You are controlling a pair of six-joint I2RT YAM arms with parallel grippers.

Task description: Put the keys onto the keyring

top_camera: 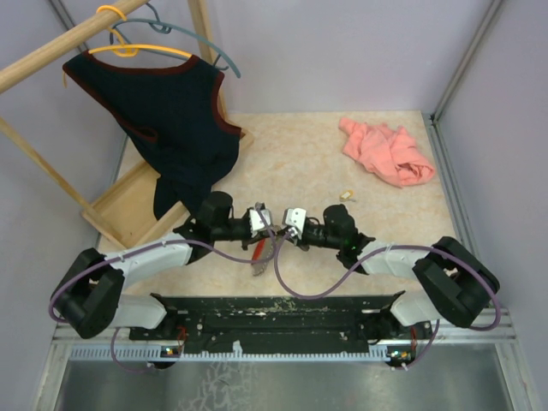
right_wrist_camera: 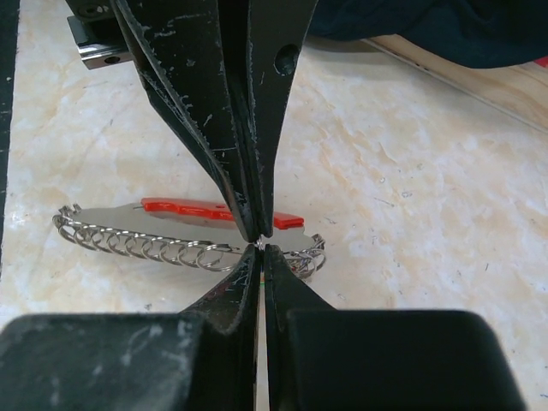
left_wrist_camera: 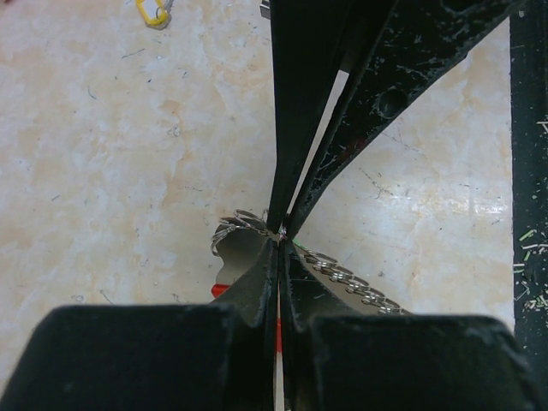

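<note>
You see the left gripper (left_wrist_camera: 280, 246) and the right gripper (right_wrist_camera: 262, 257) both pinched fully closed, tip to tip, on the keyring (right_wrist_camera: 154, 244) over the table (right_wrist_camera: 411, 197). The black vest (top_camera: 171, 111) hangs over the wooden tray (top_camera: 120, 214).

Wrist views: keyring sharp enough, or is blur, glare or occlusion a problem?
Right wrist: keyring rings sharp, slight glint on the metal; right gripper soft near the lens. Left wrist: left gripper and the opposing fingers hide most of it, near parts blurred; mild sheen on the table. Top external: even light, keyring tiny and half hidden.
</note>
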